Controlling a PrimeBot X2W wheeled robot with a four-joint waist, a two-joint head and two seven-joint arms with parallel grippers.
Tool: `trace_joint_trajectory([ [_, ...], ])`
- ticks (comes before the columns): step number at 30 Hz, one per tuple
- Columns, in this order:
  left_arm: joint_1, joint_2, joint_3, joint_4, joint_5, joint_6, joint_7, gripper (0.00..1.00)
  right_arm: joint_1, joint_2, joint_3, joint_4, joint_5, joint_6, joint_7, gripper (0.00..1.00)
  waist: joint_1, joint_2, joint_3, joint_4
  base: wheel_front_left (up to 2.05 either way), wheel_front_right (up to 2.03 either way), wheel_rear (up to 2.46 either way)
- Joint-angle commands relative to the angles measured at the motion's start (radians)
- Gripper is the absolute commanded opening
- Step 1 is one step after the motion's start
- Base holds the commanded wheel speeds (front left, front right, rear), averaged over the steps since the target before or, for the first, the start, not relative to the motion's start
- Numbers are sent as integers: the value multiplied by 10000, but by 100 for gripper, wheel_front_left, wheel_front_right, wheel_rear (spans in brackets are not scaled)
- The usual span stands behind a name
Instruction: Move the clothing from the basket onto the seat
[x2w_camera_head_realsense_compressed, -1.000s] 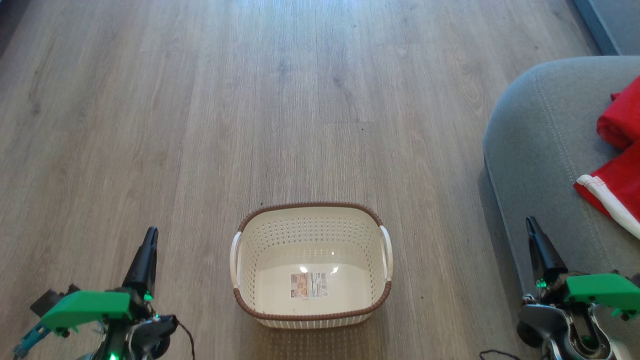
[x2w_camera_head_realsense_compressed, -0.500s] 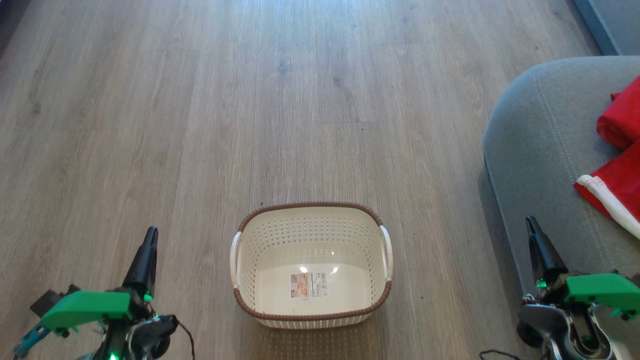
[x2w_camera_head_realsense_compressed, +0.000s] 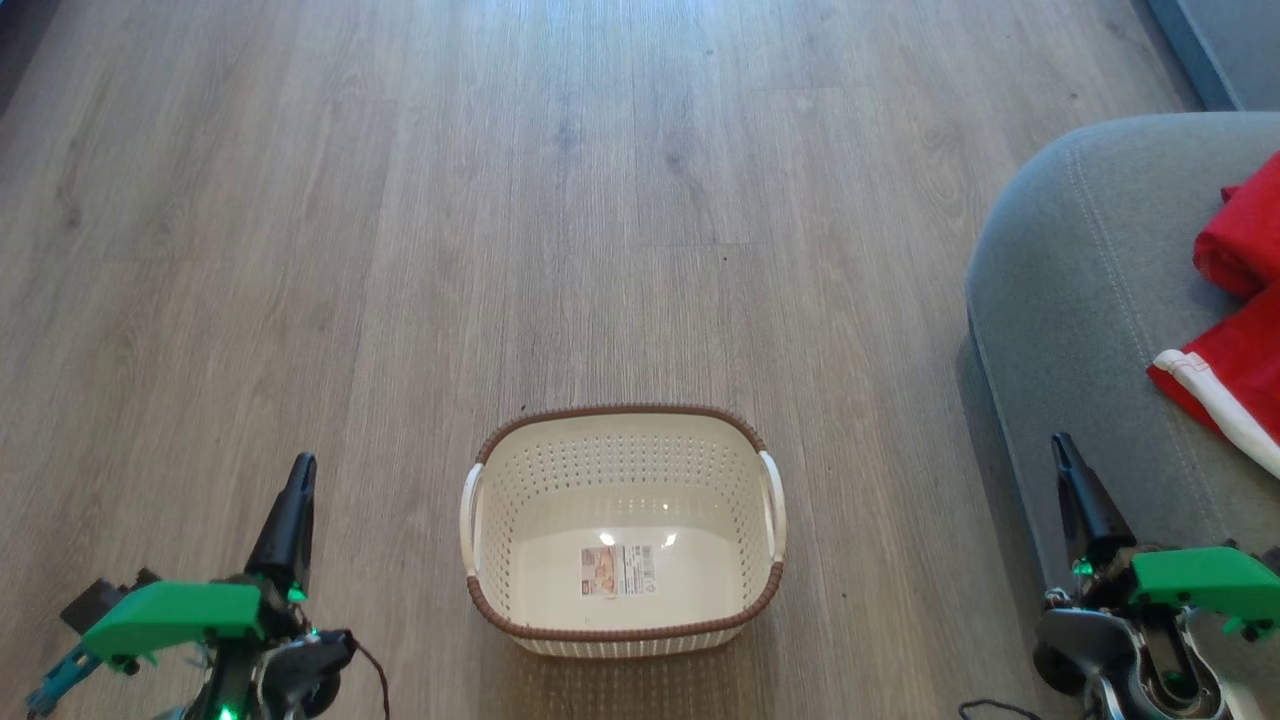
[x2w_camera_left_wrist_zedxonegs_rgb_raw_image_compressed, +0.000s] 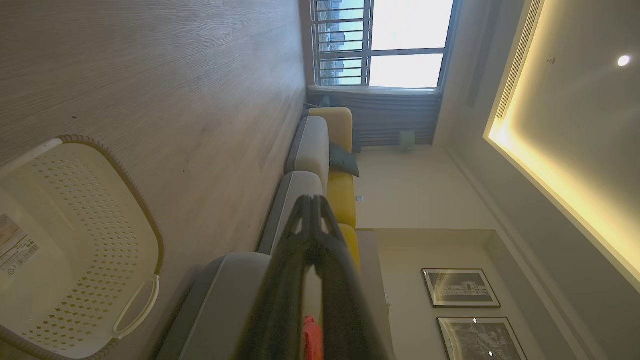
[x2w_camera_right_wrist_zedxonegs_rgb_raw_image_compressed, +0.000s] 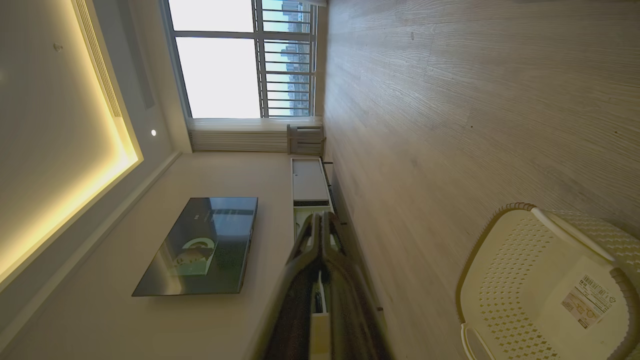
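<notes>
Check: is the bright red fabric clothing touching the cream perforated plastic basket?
Apart. Head view: the bright red fabric clothing lies on the grey upholstered seat, with bare wooden floor between that seat and the cream perforated plastic basket.

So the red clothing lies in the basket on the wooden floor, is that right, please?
Not quite: the head view shows the clothing on the grey seat; the basket on the wooden floor holds just its label sticker.
</notes>
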Motion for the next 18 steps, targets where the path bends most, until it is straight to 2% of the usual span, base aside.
trace_joint_trajectory([
  [1, -480, 79, 340, -330, -65, -19, 74, 0, -559, -35, 172, -391, 60, 0, 57, 0, 0, 0, 0, 0, 0, 0, 0],
  [18, -480, 79, 340, -330, -65, -19, 74, 0, -559, -35, 172, -391, 60, 0, 57, 0, 0, 0, 0, 0, 0, 0, 0],
])
